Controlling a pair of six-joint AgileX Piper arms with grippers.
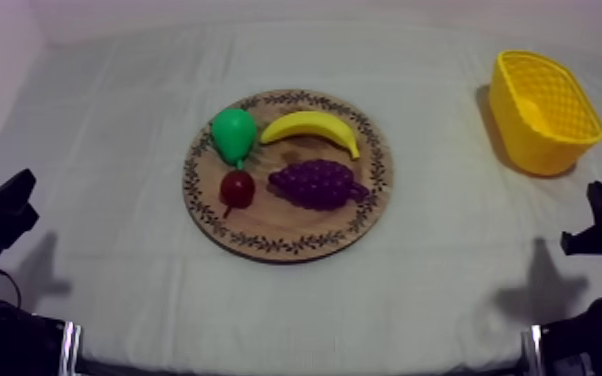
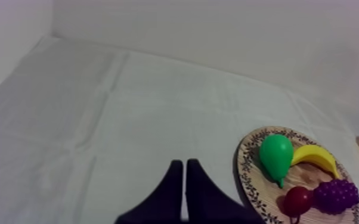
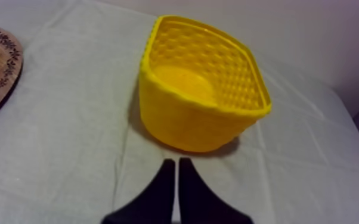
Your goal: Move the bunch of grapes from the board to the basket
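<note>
Clenched empty, left gripper and right gripper flank wooden board; right should open wide to straddle bunch of grapes.

Both the left gripper and right gripper carry two black fingers (matte, tapering to points).

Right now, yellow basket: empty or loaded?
Empty. The right wrist view looks into the yellow basket and shows bare floor; the bunch of grapes lies on the wooden board.
</note>
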